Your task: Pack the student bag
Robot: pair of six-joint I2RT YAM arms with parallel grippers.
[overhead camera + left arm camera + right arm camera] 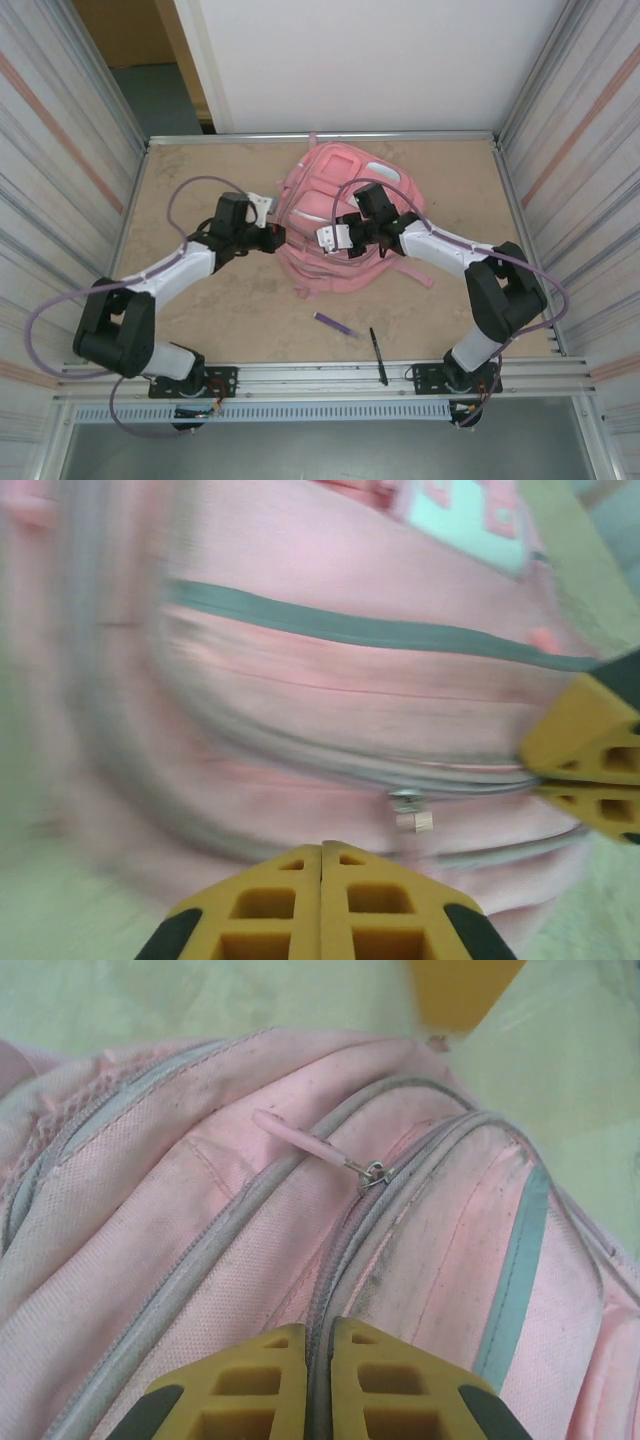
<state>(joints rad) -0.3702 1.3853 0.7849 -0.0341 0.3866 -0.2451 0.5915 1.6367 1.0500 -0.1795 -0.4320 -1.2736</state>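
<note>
Centrally, student bag [325,180]; bare table [250,312] leftward

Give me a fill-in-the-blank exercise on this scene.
1. The student bag is ____ in colour.
2. In the top view, the purple pen lies to the ____ of the black pen.
3. The left hand is ____ (open or shut).
Missing words: pink; left; shut.
</note>
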